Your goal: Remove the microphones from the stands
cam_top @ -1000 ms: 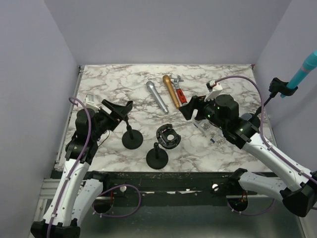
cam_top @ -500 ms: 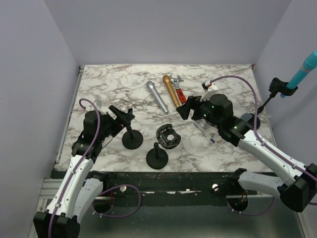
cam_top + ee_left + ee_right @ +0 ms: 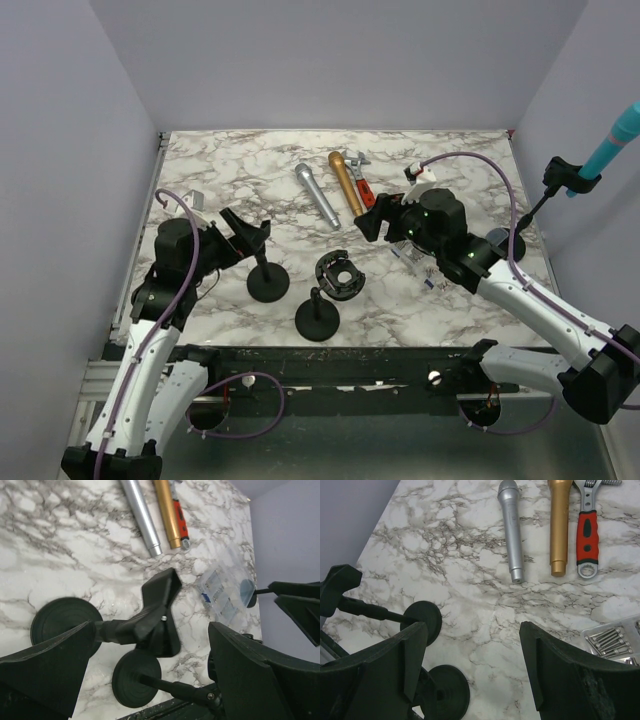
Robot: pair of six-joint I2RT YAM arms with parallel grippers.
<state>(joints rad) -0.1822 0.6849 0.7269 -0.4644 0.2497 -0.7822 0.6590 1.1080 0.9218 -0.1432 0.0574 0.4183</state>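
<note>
A teal microphone (image 3: 612,140) sits tilted in the black clip of a stand (image 3: 563,177) at the far right, and the stand's base (image 3: 503,242) rests on the table. My right gripper (image 3: 384,216) is open and empty, left of that base and well below the microphone. My left gripper (image 3: 246,231) is open and empty above an empty black stand (image 3: 267,281). The teal microphone does not show in the wrist views. The left wrist view shows the gripper (image 3: 150,630) open over the stand clip (image 3: 159,607). The right wrist view shows the gripper (image 3: 472,630) open over bare marble.
A silver microphone (image 3: 317,197), a gold microphone (image 3: 346,183) and a red-handled wrench (image 3: 363,186) lie at mid-table. A second empty stand (image 3: 317,319) and a black ring part (image 3: 339,276) sit near the front. A clear box of screws (image 3: 612,639) lies under the right arm.
Both arms have shifted slightly; the left gripper turned a little and the right gripper edged left. Nothing was grasped or released.
</note>
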